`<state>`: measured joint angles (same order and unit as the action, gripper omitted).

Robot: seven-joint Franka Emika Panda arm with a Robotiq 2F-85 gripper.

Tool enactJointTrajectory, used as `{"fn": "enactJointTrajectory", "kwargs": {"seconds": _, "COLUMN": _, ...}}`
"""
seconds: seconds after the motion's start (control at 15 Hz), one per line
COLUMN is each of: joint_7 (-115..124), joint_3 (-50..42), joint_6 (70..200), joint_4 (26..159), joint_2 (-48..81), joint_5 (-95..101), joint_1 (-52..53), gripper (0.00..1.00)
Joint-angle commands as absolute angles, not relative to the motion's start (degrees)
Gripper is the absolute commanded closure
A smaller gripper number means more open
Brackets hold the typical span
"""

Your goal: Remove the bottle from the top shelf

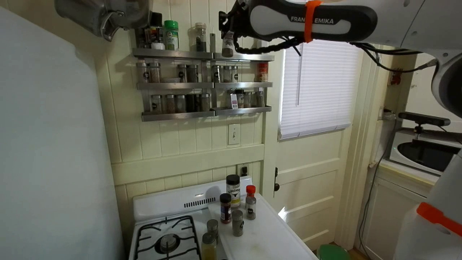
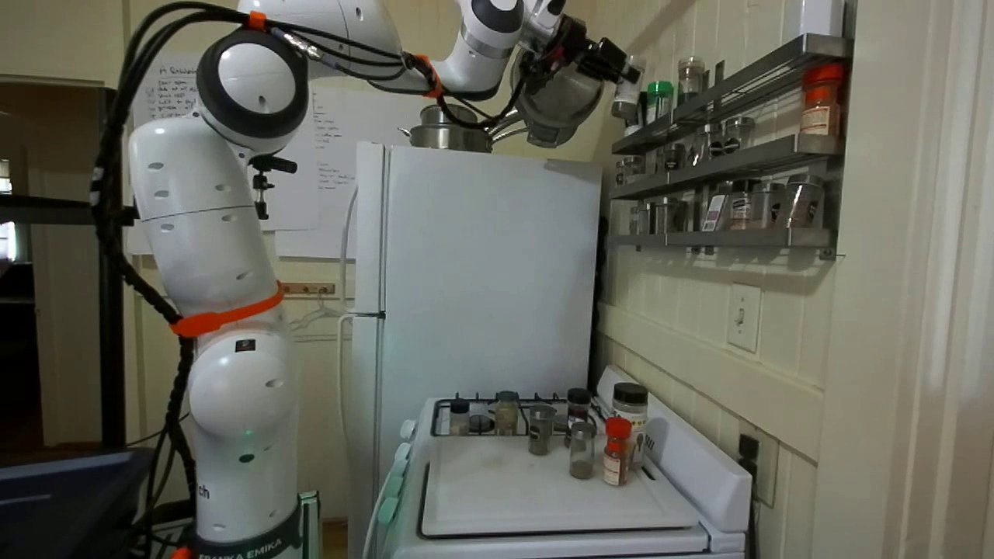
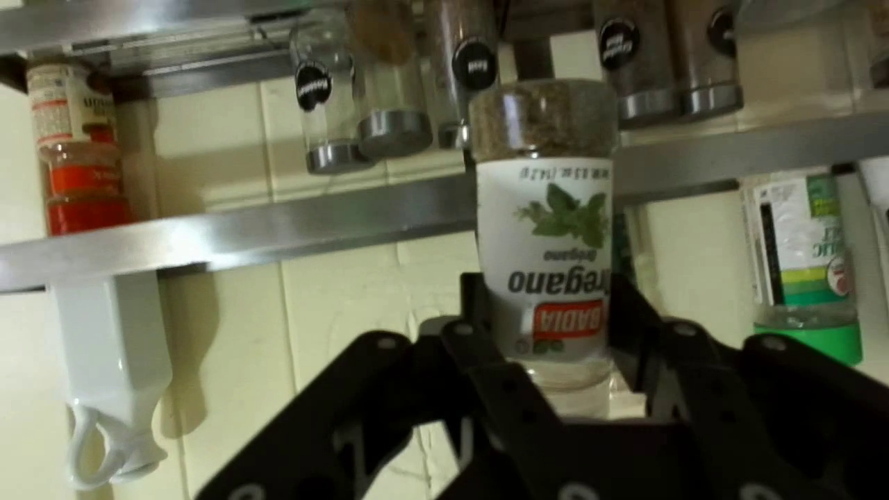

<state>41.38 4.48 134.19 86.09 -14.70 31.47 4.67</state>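
The gripper (image 3: 549, 305) holds the oregano bottle (image 3: 545, 208) between its 2 jaws, pressed in high on the label and only as wide apart as the bottle itself. From here it hangs nearly upright in front of the rail of the top shelf (image 3: 347, 222), seemingly off it already, so I'd call the lifting-out all but done. Next, ease it straight back from that rail, clear of the green-capped bottle (image 3: 802, 260), then lower it, perhaps to the stove (image 2: 559, 497).

The top shelf (image 3: 312, 223) has room beside the white jug (image 3: 114, 340); farther along, a green-capped jar (image 3: 806, 257) blocks the way.
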Motion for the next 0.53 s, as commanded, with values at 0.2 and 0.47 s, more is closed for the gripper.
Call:
{"fn": "enactJointTrajectory", "kwargs": {"seconds": 0.2, "joint_7": 49.89, "joint_3": 11.48, "joint_6": 134.36, "joint_4": 109.07, "joint_2": -25.91, "joint_5": 33.44, "joint_1": -0.17, "gripper": 0.81}}
{"fn": "enactJointTrajectory", "kwargs": {"seconds": 0.47, "joint_7": 55.68, "joint_3": 15.54, "joint_6": 134.35, "joint_4": 122.09, "joint_2": -30.83, "joint_5": 33.29, "joint_1": -2.41, "gripper": 0.81}}
